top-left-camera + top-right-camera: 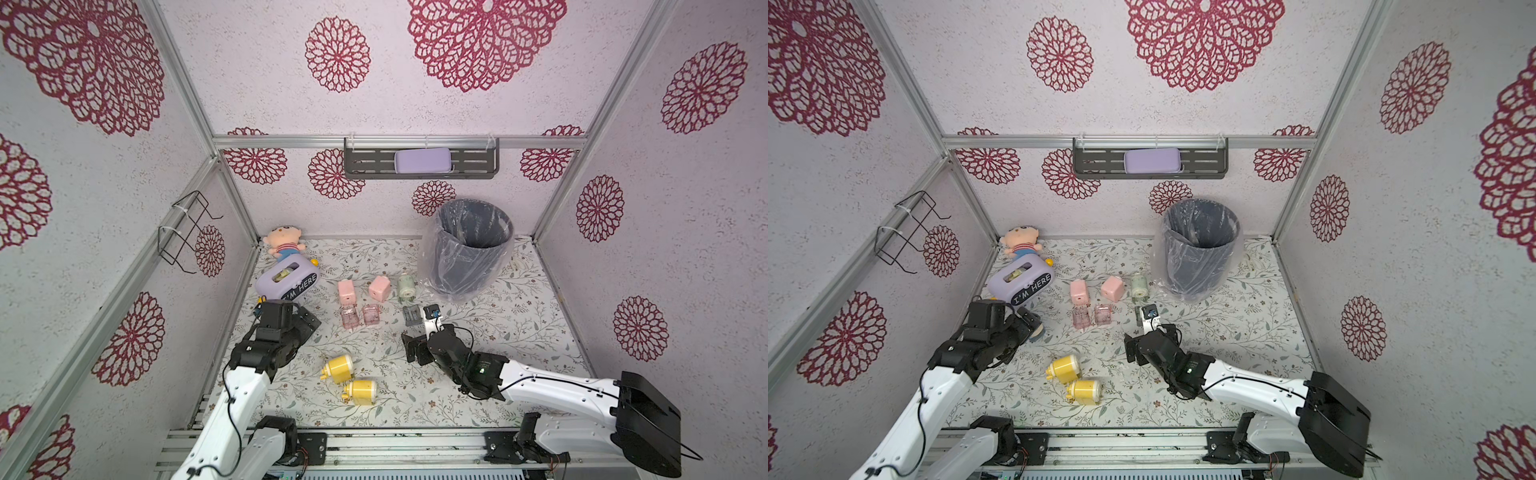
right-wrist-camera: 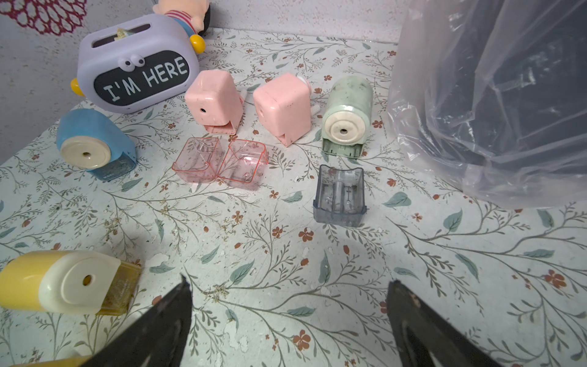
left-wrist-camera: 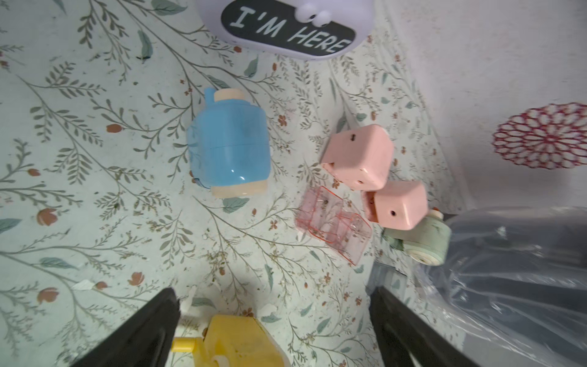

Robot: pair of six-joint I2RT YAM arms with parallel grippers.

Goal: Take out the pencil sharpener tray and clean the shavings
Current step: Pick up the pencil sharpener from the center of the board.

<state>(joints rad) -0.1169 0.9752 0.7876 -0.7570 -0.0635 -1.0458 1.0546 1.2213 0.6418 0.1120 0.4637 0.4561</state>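
Pencil sharpeners: 6.
- 2 pink sharpeners [image 2: 212, 98] [image 2: 282, 106] and 1 green sharpener [image 2: 347, 114] ahead of the right gripper [image 2: 289, 281].
- 1 blue sharpener [image 3: 228, 139] ahead of the left gripper [image 3: 275, 290].
- 2 yellow sharpeners [image 1: 340, 368] [image 1: 361, 391] between the 2 grippers, slightly behind them.

Loose trays: 3, all ahead of the right gripper.
- 2 pink trays [image 2: 197, 159] [image 2: 244, 162].
- 1 grey tray [image 2: 340, 195].

Other items:
- Bin [image 1: 465, 266]: 1.
- Purple box [image 2: 136, 66]: 1.
- Doll [image 1: 284, 241]: 1.
- Wall shelf [image 1: 365, 164]: 1, carrying 1 purple case [image 1: 422, 160].
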